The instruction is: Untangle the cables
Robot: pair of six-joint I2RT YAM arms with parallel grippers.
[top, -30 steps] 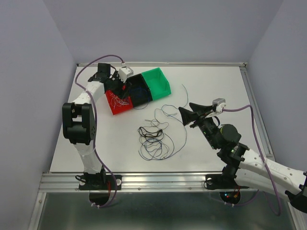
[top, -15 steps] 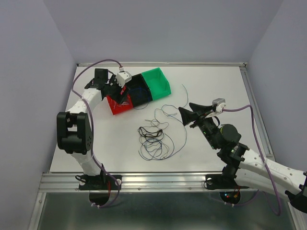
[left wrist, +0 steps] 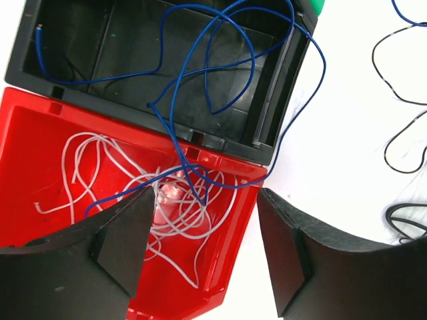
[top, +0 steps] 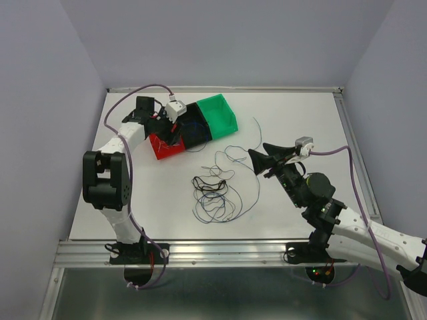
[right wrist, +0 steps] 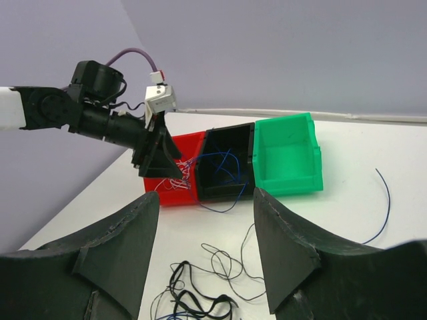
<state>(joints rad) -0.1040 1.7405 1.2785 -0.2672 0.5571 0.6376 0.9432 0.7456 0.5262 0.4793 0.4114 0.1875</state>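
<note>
Sorting step: left end effector [left wrist: 205, 208], wide and seemingly empty above the red bin [left wrist: 33, 140], next needs the tangled cables [top: 208, 184].

A robotics lab test cell is showing here: plain pale walls [top: 227, 40] are boxing in a white desk [top: 300, 113] beyond both pincers. An aluminium rail [top: 220, 252] is carrying the arm bases well behind the right pincer [top: 259, 160]. Small plastic bins [top: 220, 112] are sitting in a row, starting beneath the left pincer [top: 170, 130].
</note>
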